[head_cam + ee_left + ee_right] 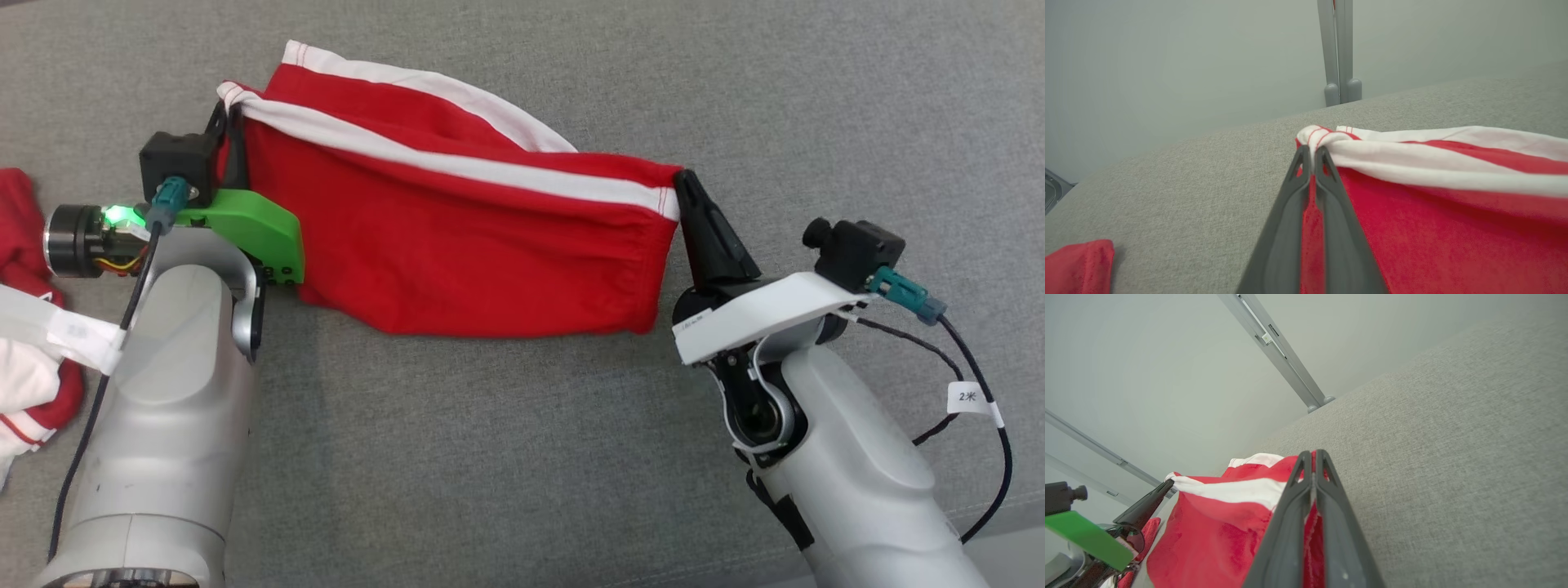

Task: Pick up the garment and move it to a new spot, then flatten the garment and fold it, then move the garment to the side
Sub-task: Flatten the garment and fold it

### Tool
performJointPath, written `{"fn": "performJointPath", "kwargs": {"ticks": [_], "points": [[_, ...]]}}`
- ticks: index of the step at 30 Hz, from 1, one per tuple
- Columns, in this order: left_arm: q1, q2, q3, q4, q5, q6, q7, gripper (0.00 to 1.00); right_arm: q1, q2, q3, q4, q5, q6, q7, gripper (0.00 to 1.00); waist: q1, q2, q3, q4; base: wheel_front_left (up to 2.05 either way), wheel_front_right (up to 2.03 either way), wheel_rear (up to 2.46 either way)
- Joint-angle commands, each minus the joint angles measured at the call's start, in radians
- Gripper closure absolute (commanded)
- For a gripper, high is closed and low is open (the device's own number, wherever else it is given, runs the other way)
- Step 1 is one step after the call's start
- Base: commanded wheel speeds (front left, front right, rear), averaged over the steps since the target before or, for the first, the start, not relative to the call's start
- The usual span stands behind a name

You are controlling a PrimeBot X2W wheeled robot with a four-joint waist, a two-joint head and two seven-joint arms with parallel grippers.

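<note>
The T-shirt [20, 245], red with a white part and striped trim, lies bunched on the grey fabric tabletop [490, 457] at the far left of the head view. It sits to the left of the left tool [231, 110], apart from it, and the pale left forearm [171, 392] partly hides it. In the left wrist view a red corner of it [1077, 265] lies low at the left, well apart from that tool's tips [1312, 153]. The right tool [682, 175] is far from it, across the tabletop.

Neither tool holds the T-shirt. Both are clamped on another red garment with white edge bands [457, 245], stretched wide between them. The left tool's jaws are pressed together on the bunched white corner at its upper left end [1433, 212]. The right tool [1312, 455] pinches the banded edge at the opposite end, fingers together with red cloth [1216, 522] between them. From the right wrist the left tool [1167, 484] shows at the cloth's far corner. The upper edge runs taut from tool to tool while the body sags below; whether its lower edge touches the tabletop I cannot tell
</note>
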Motion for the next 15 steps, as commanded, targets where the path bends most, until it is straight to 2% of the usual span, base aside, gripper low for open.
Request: {"fn": "performJointPath", "kwargs": {"ticks": [1, 8, 15], "points": [[-0.034, 0.015, 0.0, 0.014, 0.012, 0.009, 0.0, 1.0, -0.02, 0.0, -0.019, -0.013, -0.007, -0.001, -0.003, 1.0, 0.0, 0.0, 0.062, -0.047, 0.0, 0.0, 0.0], [-0.116, 0.035, -0.016, 0.073, 0.024, 0.033, 0.0, 1.0, -0.054, 0.005, -0.05, -0.052, 0.008, -0.001, -0.003, 1.0, 0.0, 0.0, 0.099, -0.061, 0.0, 0.0, 0.0], [-0.204, 0.034, -0.037, 0.149, 0.032, 0.046, 0.0, 1.0, -0.083, 0.004, -0.028, -0.094, -0.04, -0.001, -0.003, 1.0, 0.0, 0.0, 0.135, -0.072, 0.0, 0.0, 0.0]]}}
